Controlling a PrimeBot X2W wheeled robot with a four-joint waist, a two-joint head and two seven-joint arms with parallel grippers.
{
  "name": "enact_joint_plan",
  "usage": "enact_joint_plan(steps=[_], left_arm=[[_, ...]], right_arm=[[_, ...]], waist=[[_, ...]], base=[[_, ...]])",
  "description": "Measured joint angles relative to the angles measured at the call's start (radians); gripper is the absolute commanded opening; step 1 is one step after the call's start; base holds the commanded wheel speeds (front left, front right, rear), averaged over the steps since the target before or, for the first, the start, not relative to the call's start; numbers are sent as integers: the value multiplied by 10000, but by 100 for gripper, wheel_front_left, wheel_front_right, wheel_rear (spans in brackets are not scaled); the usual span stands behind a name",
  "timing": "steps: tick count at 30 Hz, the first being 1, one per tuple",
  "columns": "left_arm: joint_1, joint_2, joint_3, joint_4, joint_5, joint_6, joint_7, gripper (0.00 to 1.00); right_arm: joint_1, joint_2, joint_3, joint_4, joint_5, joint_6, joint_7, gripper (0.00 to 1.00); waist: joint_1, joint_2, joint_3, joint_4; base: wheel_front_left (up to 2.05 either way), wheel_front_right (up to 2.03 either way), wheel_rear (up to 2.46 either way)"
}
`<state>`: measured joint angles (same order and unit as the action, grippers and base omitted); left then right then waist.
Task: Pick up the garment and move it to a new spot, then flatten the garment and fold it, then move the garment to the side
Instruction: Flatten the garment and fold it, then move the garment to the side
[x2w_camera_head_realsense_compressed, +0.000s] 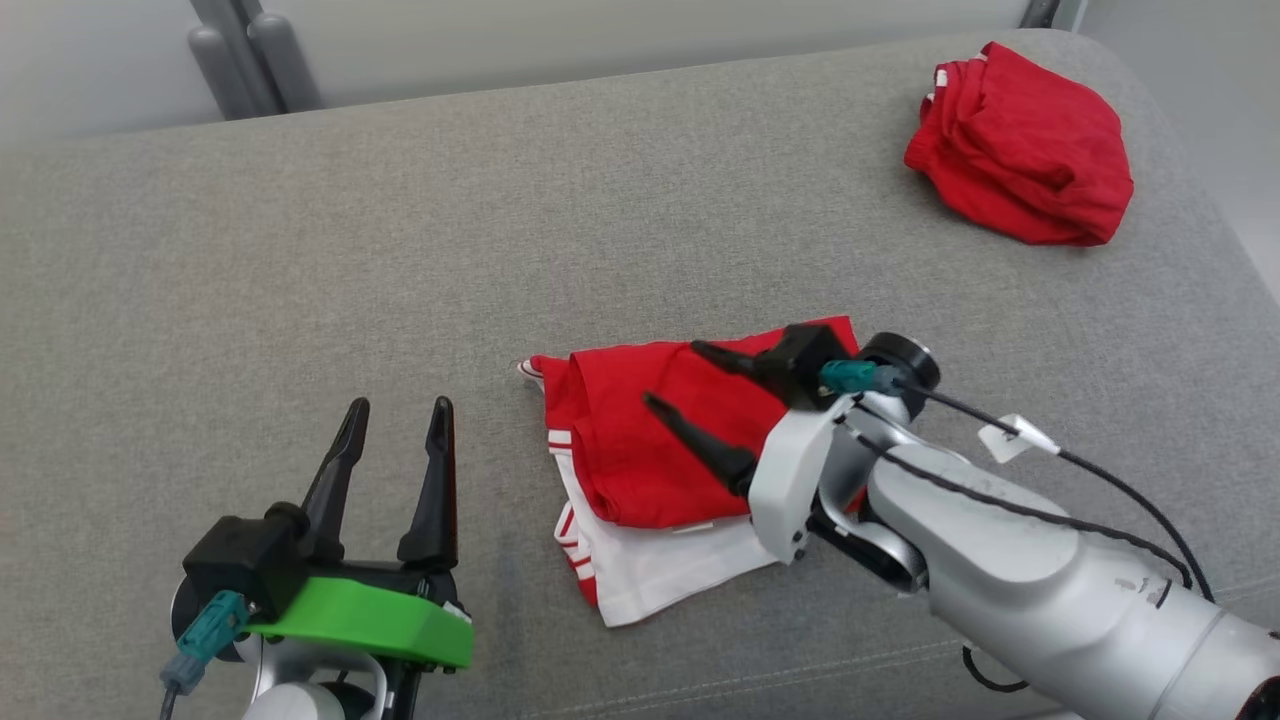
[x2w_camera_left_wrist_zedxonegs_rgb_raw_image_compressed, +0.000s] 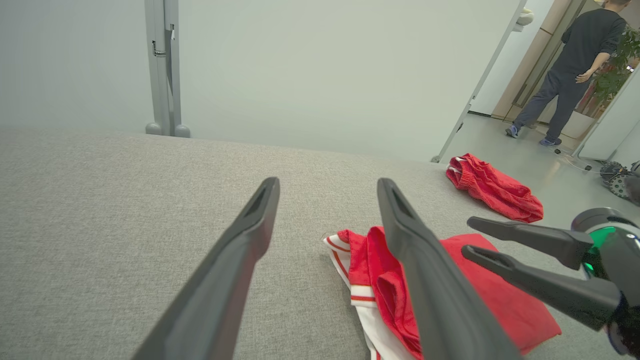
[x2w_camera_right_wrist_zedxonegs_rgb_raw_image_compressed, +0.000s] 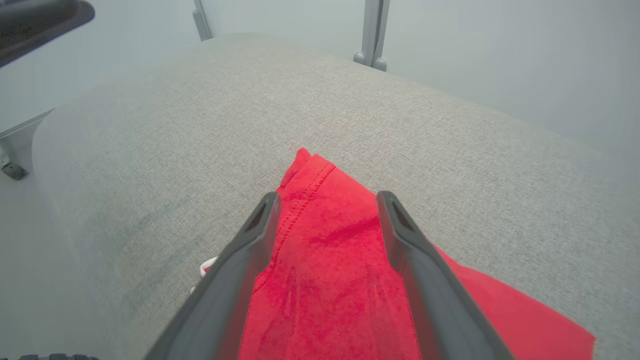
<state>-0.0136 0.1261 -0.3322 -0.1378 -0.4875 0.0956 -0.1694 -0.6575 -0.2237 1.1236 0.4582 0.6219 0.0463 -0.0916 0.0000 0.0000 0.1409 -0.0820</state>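
A: Why does the right gripper (x2w_camera_head_realsense_compressed: 672, 374) hang over the garment (x2w_camera_head_realsense_compressed: 640, 470) with its fingers spread?
B: The fingers stand wide apart with nothing pinched between them, just above the red layer. The garment lies near the front of the grey cushion (x2w_camera_head_realsense_compressed: 300, 250), its red half doubled over the white part, so a fold looks done and the cloth lies free.
A: And the left gripper (x2w_camera_head_realsense_compressed: 400, 403)?
B: It is open and empty too, well to the garment's left, likely kept clear so it doesn't drag the cloth.
A: Where is the cloth relative to the right fingers?
B: Directly beneath them. The right wrist view shows red fabric between both fingers, with a stitched corner pointing ahead.
A: And the other red bundle (x2w_camera_head_realsense_compressed: 1020, 140)?
B: It sits at the far corner, well apart.
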Motion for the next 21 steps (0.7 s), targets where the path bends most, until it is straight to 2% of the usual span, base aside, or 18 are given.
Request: enact_joint_plan(steps=[5,11,14,21], left_arm=[[6,102,-123,-4,117,0,4,100],[6,105,-301,-23,180,0,31,100],[6,121,-337,-13,221,0,102,100],[6,123,-355,-13,249,0,115,100]], right_arm=[[156,-364,-1358,-59,882,-598,-738,100],[976,-777,-2711,-8,2196,-924,-1354,100],[1744,-828,-3509,42,3241,-903,-1388,100],[2894,-635,-4445,128,4711,-493,-1457,100]], waist=[[0,0,-26,-303],[0,0,23,-498],[0,0,77,-546],[0,0,127,-563]], base=[[0,0,0],[0,0,0],[0,0,0],[0,0,0]])
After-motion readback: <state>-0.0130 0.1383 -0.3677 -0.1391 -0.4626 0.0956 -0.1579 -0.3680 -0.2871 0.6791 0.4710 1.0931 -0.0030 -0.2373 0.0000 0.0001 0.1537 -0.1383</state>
